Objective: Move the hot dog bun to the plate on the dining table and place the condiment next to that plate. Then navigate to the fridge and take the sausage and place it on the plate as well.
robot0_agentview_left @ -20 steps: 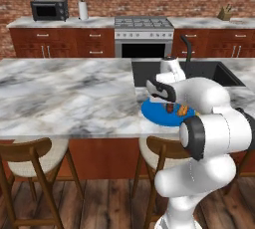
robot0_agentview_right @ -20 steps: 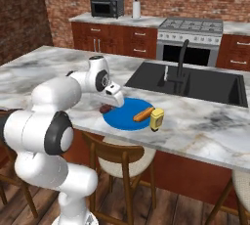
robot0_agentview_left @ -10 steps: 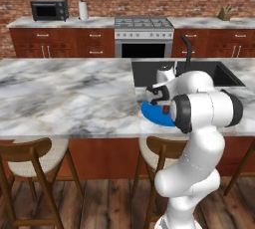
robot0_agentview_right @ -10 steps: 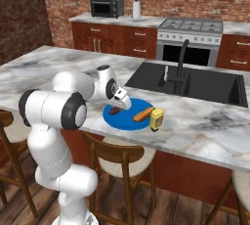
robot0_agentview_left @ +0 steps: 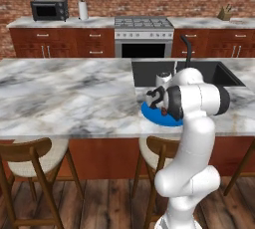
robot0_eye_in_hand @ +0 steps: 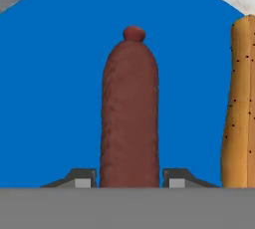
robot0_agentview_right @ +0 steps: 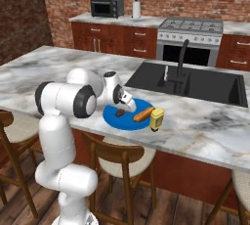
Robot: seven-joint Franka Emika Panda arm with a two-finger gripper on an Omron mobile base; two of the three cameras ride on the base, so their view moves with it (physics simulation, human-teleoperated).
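My gripper [robot0_eye_in_hand: 129, 178] is shut on the dark red-brown sausage [robot0_eye_in_hand: 129, 113], which sticks out between the two finger tips low over the blue plate [robot0_eye_in_hand: 50, 98]. The tan-orange hot dog bun [robot0_eye_in_hand: 239, 103] lies on the plate just to the sausage's right. From the right base view, the gripper [robot0_agentview_right: 124, 107] holds the sausage [robot0_agentview_right: 120, 113] over the left part of the plate [robot0_agentview_right: 131, 123], with the bun [robot0_agentview_right: 143, 115] beside it. The yellow condiment [robot0_agentview_right: 156, 119] stands upright on the dining table [robot0_agentview_right: 205, 126], against the plate's right rim. Whether the sausage touches the plate I cannot tell.
A black sink [robot0_agentview_right: 190, 79] with a faucet [robot0_agentview_right: 181, 55] sits behind the plate. Wooden stools [robot0_agentview_right: 119, 158] stand under the table's near edge. A stove [robot0_agentview_left: 143, 36] and a microwave [robot0_agentview_left: 49, 9] are on the far wall. My arm covers much of the plate [robot0_agentview_left: 155, 117] in the left base view.
The gripper has moved right and down with the sausage, from the plate's left edge to low over the plate. The elbow has swung along; bun and condiment have stayed put.
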